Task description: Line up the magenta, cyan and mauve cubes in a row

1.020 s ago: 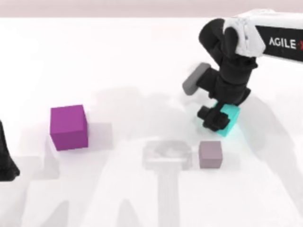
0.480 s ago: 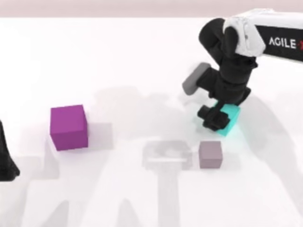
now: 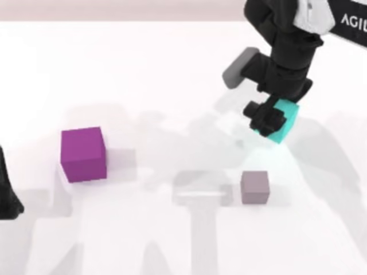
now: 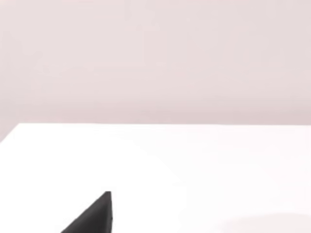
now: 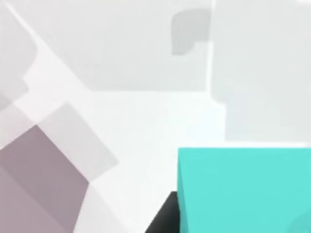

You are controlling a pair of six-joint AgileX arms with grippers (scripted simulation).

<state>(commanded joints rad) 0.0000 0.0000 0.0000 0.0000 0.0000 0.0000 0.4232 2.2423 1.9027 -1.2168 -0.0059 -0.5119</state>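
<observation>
My right gripper (image 3: 269, 120) is shut on the cyan cube (image 3: 283, 125) and holds it clear of the table at the right. In the right wrist view the cyan cube (image 5: 248, 189) fills the near corner, pressed against a dark finger (image 5: 165, 218). The small mauve cube (image 3: 254, 187) rests on the table below the held cube; the mauve cube (image 5: 36, 179) also shows in the right wrist view. At the left stands the big magenta cube (image 3: 84, 153). My left arm (image 3: 7, 195) is parked at the left edge, one finger (image 4: 95, 216) showing in its wrist view.
The white table (image 3: 160, 74) carries soft grey shadows of the arms around its middle. A pale wall runs behind the far edge.
The right gripper has risen with the cyan cube and drifted toward the far right, lifting the cube off the table. The magenta and mauve cubes have stayed put.
</observation>
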